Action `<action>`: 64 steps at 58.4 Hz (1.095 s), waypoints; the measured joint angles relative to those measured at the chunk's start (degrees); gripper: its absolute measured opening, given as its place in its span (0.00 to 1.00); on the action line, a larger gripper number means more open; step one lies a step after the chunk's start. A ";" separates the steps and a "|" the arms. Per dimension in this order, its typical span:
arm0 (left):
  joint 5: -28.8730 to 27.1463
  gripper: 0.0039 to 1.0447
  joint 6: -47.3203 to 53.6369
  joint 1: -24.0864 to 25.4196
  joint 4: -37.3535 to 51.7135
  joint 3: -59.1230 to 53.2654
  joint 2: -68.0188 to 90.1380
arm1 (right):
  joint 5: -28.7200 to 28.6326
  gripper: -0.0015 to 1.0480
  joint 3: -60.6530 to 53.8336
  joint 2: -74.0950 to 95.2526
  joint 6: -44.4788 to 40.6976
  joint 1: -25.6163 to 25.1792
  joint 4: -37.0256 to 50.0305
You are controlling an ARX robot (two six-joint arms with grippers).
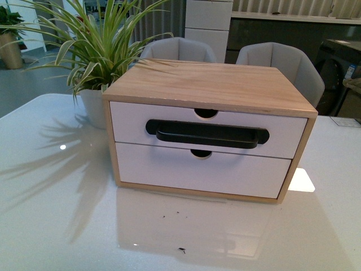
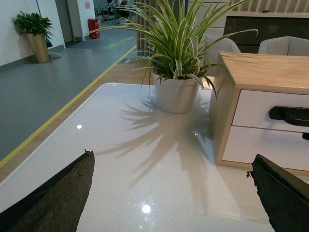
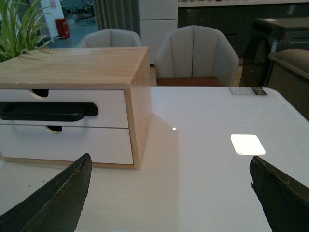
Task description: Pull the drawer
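Observation:
A light wood cabinet (image 1: 211, 84) stands on the white table (image 1: 56, 226). Its upper compartment is the drawer (image 1: 130, 121), shut flush, with a white front, a long black bar handle (image 1: 206, 134) and a half-round notch in its top edge. Neither arm shows in the front view. My left gripper (image 2: 172, 155) is open above the bare table, left of the cabinet and short of it, with the drawer (image 2: 260, 108) and its handle (image 2: 289, 115) to one side. My right gripper (image 3: 171, 157) is open too, off the cabinet's right corner; the drawer (image 3: 108, 104) and handle (image 3: 43, 111) show there.
Below the drawer is a plain white drawer front (image 1: 169, 169) with no handle. A potted spider plant (image 1: 93, 51) stands at the cabinet's left rear. Two grey chairs (image 1: 282, 62) sit behind the table. A bright light patch (image 1: 302, 180) lies right of the cabinet.

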 joint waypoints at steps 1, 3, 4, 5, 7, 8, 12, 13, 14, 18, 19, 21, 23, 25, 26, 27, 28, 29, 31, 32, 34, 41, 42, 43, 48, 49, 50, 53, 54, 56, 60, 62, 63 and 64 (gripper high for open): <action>0.00 0.93 0.00 0.00 0.00 0.00 0.00 | 0.00 0.91 0.00 0.00 0.00 0.00 0.00; 0.00 0.93 0.00 0.00 0.00 0.00 0.00 | 0.00 0.91 0.00 0.00 0.00 0.00 0.00; 0.00 0.93 0.00 0.00 0.00 0.00 0.00 | 0.00 0.91 0.00 0.00 0.00 0.00 0.00; 0.00 0.93 0.00 0.00 0.00 0.00 0.00 | 0.00 0.91 0.00 0.00 0.00 0.00 0.00; 0.00 0.93 0.00 0.00 0.00 0.00 0.00 | 0.00 0.91 0.00 0.00 0.00 0.00 0.00; 0.00 0.93 0.00 0.00 0.00 0.00 0.00 | 0.00 0.91 0.00 0.00 0.00 0.00 0.00; 0.00 0.93 0.00 0.00 0.00 0.00 0.00 | 0.00 0.91 0.00 0.00 0.00 0.00 0.00; 0.00 0.93 0.00 0.00 0.00 0.00 0.00 | 0.00 0.91 0.00 0.00 0.00 0.00 0.00; 0.00 0.93 0.00 0.00 0.00 0.00 0.00 | 0.00 0.91 0.00 0.00 0.00 0.00 0.00; 0.00 0.93 0.00 0.00 0.00 0.00 0.00 | 0.00 0.91 0.00 0.00 0.00 0.00 0.00; 0.00 0.93 0.00 0.00 0.00 0.00 0.00 | 0.00 0.91 0.00 0.00 0.00 0.00 0.00; 0.00 0.93 0.00 0.00 0.00 0.00 0.00 | 0.00 0.91 0.00 0.00 0.00 0.00 0.00; 0.00 0.93 0.00 0.00 0.00 0.00 0.00 | 0.00 0.91 0.00 0.00 0.00 0.00 0.00; 0.00 0.93 0.00 0.00 0.00 0.00 0.00 | 0.00 0.91 0.00 0.00 0.00 0.00 0.00; 0.00 0.93 0.00 0.00 0.00 0.00 0.00 | 0.00 0.91 0.00 0.00 0.00 0.00 0.00; 0.00 0.93 0.00 0.00 0.00 0.00 0.00 | 0.00 0.91 0.00 0.00 0.00 0.00 0.00; 0.00 0.93 0.00 0.00 0.00 0.00 0.00 | 0.00 0.91 0.00 0.00 0.00 0.00 0.00; 0.00 0.93 0.00 0.00 0.00 0.00 0.00 | 0.00 0.91 0.00 0.00 0.00 0.00 0.00; 0.00 0.93 0.00 0.00 0.00 0.00 0.00 | 0.00 0.91 0.00 0.00 0.00 0.00 0.00; 0.02 0.93 0.00 0.00 0.00 0.00 0.00 | 0.00 0.91 0.00 0.00 0.00 0.00 0.00; 0.00 0.93 0.00 0.00 0.00 0.00 0.00 | 0.00 0.91 0.00 0.00 0.00 0.00 0.00; 0.00 0.93 0.00 0.00 0.00 0.00 0.00 | 0.00 0.91 0.00 0.00 0.00 0.00 0.00; 0.00 0.93 0.00 0.00 0.00 0.00 0.00 | 0.00 0.91 0.00 0.00 0.00 0.00 0.00; 0.00 0.93 0.00 0.00 0.00 0.00 0.00 | 0.00 0.91 0.00 0.00 0.00 0.00 0.00; 0.00 0.93 0.00 0.00 0.00 0.00 0.00 | 0.00 0.91 0.00 0.00 0.00 0.00 0.00; 0.00 0.93 0.00 0.00 0.00 0.00 0.00 | 0.00 0.91 0.00 0.00 0.00 0.00 0.00; 0.00 0.93 0.00 0.00 0.00 0.00 0.00 | 0.00 0.91 0.00 0.00 0.00 0.00 0.00; 0.00 0.93 0.00 0.00 0.00 0.00 0.00 | 0.00 0.91 0.00 0.00 0.00 0.00 0.00; 0.00 0.93 0.00 0.00 0.00 0.00 0.00 | 0.00 0.91 0.00 0.00 0.00 0.00 0.00; 0.00 0.93 0.02 0.00 0.00 0.00 0.00 | 0.00 0.91 0.00 0.00 0.00 0.00 0.00; 0.00 0.93 0.00 0.00 0.00 0.00 0.00 | 0.00 0.91 0.00 0.00 0.00 0.00 0.00; 0.00 0.93 0.00 0.00 0.00 0.00 0.00 | 0.00 0.91 0.00 0.00 0.00 0.00 0.00; 0.00 0.93 0.00 0.00 0.00 0.00 0.00 | 0.00 0.91 0.00 0.00 0.00 0.00 0.00; 0.00 0.93 0.00 0.00 0.00 0.00 0.00 | 0.00 0.91 0.00 0.00 0.00 0.00 0.00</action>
